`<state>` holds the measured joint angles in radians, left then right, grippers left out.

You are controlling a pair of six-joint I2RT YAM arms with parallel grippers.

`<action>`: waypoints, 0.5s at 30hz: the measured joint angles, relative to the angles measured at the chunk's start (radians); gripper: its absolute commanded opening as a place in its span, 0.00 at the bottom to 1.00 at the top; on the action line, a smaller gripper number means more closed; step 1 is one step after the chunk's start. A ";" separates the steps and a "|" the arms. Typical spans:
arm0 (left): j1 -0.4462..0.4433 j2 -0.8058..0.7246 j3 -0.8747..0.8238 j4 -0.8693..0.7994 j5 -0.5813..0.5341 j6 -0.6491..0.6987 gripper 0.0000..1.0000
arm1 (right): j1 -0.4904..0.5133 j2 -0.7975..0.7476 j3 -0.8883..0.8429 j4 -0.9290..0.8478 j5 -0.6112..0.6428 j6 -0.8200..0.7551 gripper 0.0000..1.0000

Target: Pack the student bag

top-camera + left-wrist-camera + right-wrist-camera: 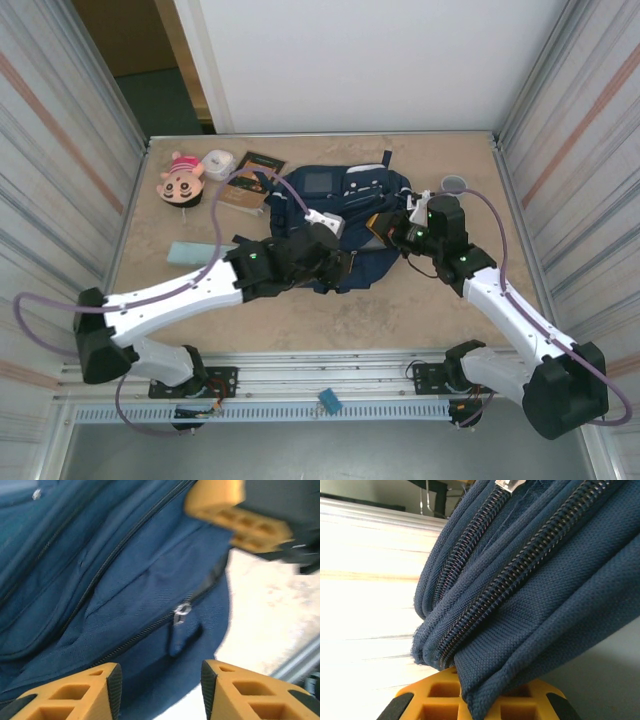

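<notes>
The student bag (352,208) lies flat in the middle of the surface (420,310), its long axis running from 9 to 3 o'clock in the overhead view. Both arms reach in over it.

The coming move seems to turn on the zipper pull (181,613). In the left wrist view it sits just ahead of the left gripper (160,690), at about 12 to 1 o'clock from the gap between the jaws. Its zipper line runs diagonally from 8 o'clock up to 2 o'clock. The left gripper is open: its orange fingers (95,692) stand apart with nothing between them, and they hover over the bag's 6 o'clock edge. This makes the left arm the nearer one to the pull. It would need to advance straight ahead and drift slightly right to bracket the tab.

The right gripper (385,225) is at the bag's 3 o'clock side. It is closed on a fold of navy fabric beside two zipper tracks, apparently bracing the bag so the zip can be drawn against it.

No brand or writing can be read. The bag's grey patch (320,182) looks blank from here, and the cover of the book (250,180) at 10 o'clock is too small to make out.
</notes>
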<state>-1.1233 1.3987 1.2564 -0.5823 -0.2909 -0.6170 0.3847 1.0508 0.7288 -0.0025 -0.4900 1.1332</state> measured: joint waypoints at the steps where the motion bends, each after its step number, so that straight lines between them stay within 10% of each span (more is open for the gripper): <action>1: 0.000 0.023 0.005 -0.007 -0.010 -0.016 0.48 | 0.003 0.002 0.003 -0.002 0.000 -0.001 0.01; 15: 0.000 0.148 0.089 -0.010 -0.040 -0.085 0.40 | 0.023 0.042 0.042 -0.009 -0.008 -0.019 0.00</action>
<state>-1.1236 1.5471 1.3457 -0.5919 -0.3305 -0.7021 0.4076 1.0924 0.7708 -0.0116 -0.4980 1.1141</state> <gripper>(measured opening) 0.408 0.069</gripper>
